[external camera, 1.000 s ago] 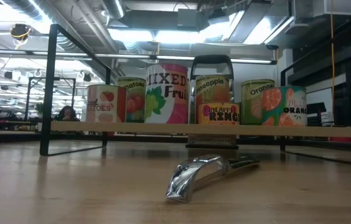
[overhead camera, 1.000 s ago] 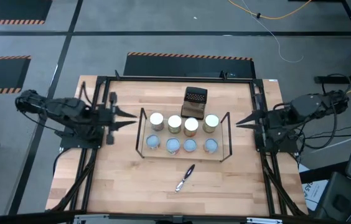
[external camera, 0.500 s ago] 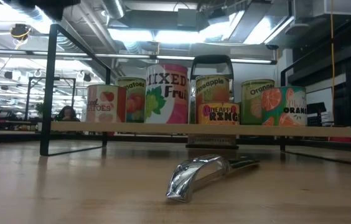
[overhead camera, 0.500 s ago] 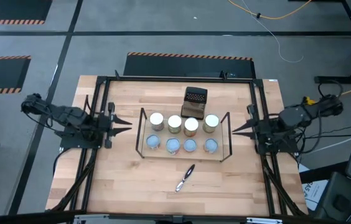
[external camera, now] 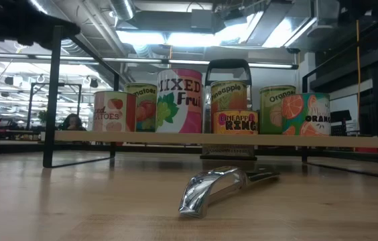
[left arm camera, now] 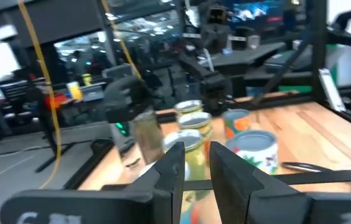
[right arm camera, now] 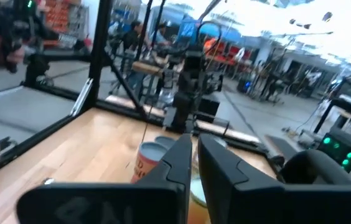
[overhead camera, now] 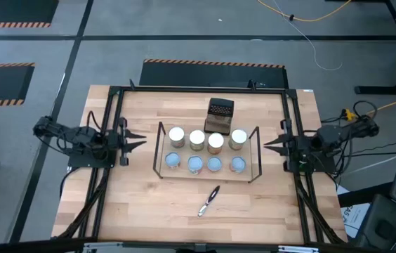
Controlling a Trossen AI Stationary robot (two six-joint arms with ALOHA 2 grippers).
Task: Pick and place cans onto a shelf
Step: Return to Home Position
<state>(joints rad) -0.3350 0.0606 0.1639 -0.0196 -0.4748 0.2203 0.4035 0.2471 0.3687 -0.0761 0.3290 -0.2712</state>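
Note:
Several cans (overhead camera: 205, 151) stand upright in two rows on the board of the black-wire shelf (overhead camera: 159, 150) at the table's middle. The low view shows their labels (external camera: 179, 100) above the board (external camera: 175, 138). My left gripper (overhead camera: 140, 140) hangs left of the shelf, pointing at it, empty, its fingers (left arm camera: 195, 163) a narrow gap apart. My right gripper (overhead camera: 267, 144) hangs right of the shelf, pointing at it, shut and empty. The right wrist view looks past that gripper (right arm camera: 194, 149) to the cans beyond.
A dark brown perforated box (overhead camera: 220, 111) stands just behind the shelf. A shiny metal hand tool (overhead camera: 208, 200) lies on the wood in front of it and shows near in the low view (external camera: 216, 187). The black outer frame (overhead camera: 114, 91) rims the table.
Both arms have come down lower over the table. My left gripper has sunk lower but stayed left of the shelf. The cans have kept still.

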